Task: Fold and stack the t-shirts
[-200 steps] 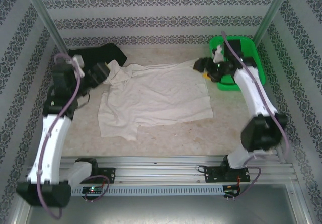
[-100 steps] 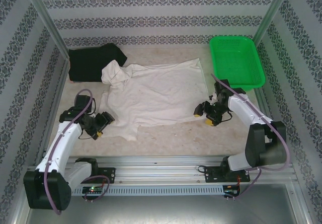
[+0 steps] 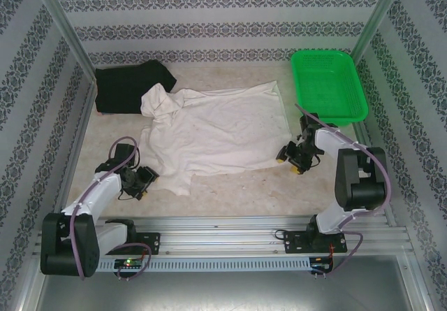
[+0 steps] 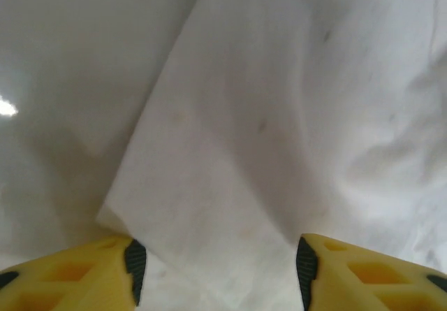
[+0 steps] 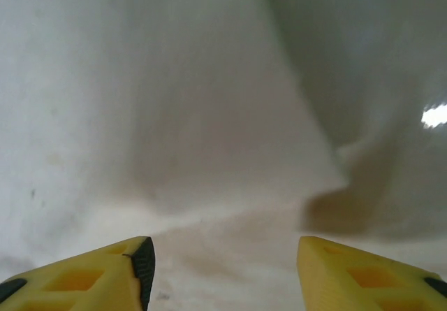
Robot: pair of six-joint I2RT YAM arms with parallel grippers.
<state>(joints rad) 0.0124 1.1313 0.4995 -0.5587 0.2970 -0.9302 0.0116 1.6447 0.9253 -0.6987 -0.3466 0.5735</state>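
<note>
Cream shirt (image 3: pixel 216 133) spread flat mid-table (image 3: pixel 237 185), black shirt (image 3: pixel 129 87) bunched far left. My left gripper (image 4: pixel 216 262) and right gripper (image 5: pixel 223 262) sit low at its near corners, jaws apart, nothing pinched yet. First fold, I reckon: next, clamp both corners and lift evenly.

- A pale beige, faintly speckled flat table (image 3: pixel 237 185) carries everything.
- An off-white cloth short-sleeved t-shirt (image 3: pixel 216 133) lies spread across the middle, bunched at its far-left corner.
- A plain black cloth t-shirt (image 3: pixel 126 87) lies crumpled in the far-left corner, touching that bunch.
- A green plastic mesh rectangular basket (image 3: pixel 327 84) sits at far right.
</note>
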